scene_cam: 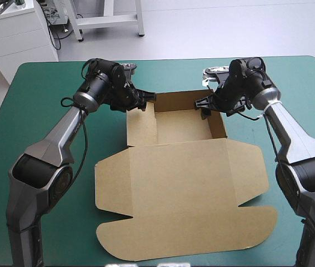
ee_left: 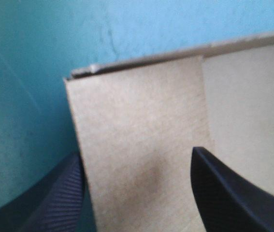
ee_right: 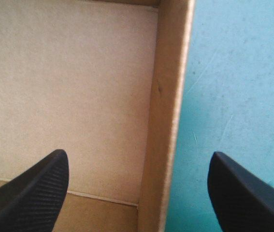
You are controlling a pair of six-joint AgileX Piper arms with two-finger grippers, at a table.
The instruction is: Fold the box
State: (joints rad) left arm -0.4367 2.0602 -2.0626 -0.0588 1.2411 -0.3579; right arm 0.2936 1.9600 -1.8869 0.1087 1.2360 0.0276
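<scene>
The brown box (scene_cam: 182, 178) lies mid-table, its lid flat toward the front with rounded flaps spread. At the far end is its tray (scene_cam: 182, 127), with back, left and right walls raised. My left gripper (scene_cam: 144, 104) is at the tray's far left corner, open. In the left wrist view my left gripper (ee_left: 137, 193) has a brown wall panel (ee_left: 137, 135) between its spread fingers. My right gripper (scene_cam: 204, 105) is over the tray's right wall, open. In the right wrist view my right gripper (ee_right: 137, 193) straddles that wall (ee_right: 168, 121), one finger inside the tray, one outside.
The lid's front flap (scene_cam: 185, 236) reaches close to the table's front edge. Teal-green cover (scene_cam: 46, 111) shows on both sides of the box. A white cabinet (scene_cam: 18, 33) stands beyond the table's far left corner.
</scene>
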